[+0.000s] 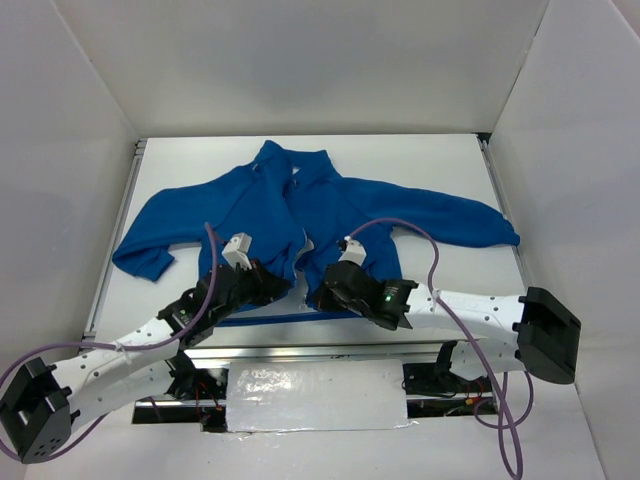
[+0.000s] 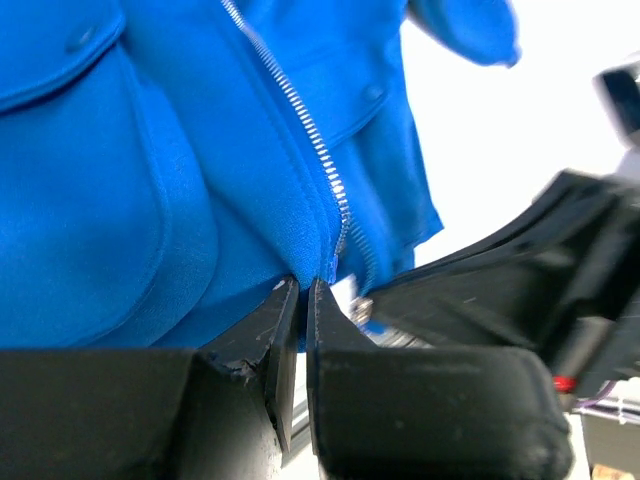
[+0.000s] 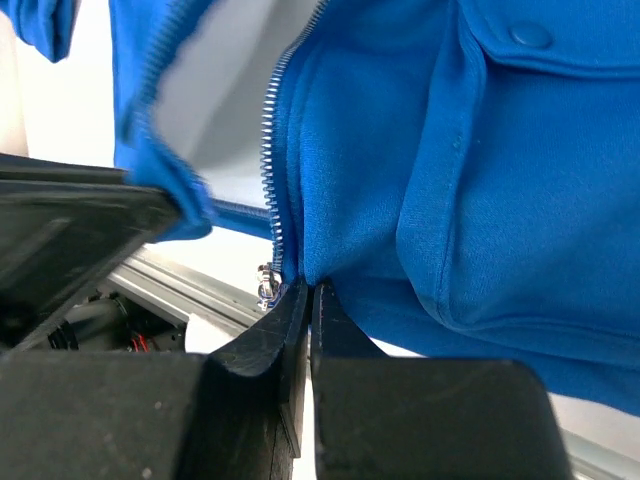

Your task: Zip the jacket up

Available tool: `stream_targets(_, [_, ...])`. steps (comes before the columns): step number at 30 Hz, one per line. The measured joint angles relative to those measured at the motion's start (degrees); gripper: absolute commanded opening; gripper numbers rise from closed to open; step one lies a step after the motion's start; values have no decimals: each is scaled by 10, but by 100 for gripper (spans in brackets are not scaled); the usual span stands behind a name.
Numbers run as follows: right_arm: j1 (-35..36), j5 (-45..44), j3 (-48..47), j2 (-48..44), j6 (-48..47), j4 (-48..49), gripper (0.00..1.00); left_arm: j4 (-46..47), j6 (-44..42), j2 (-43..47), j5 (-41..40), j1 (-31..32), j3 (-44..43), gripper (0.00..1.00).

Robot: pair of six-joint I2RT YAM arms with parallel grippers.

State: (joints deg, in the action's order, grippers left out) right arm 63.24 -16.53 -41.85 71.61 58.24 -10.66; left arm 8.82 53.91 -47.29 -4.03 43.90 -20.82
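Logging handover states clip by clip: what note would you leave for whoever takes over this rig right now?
Left claw: shut on the jacket hem, right at the zipper.
Right claw: shut on the other front panel's hem, beside its teeth.
The garment lies flat on the table, front panels apart at the bottom.
Done: both hem corners gripped.
Left: join the zipper ends and zip up.
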Motion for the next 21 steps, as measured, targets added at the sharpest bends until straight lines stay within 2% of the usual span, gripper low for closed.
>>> stream_targets(8, [0,-7,8,18,53,5,0,61,-10,-14,-6,0,6,0])
stream_targets(21, [0,-38,-15,40,64,-1,0,98,-12,-32,8,0,29,0])
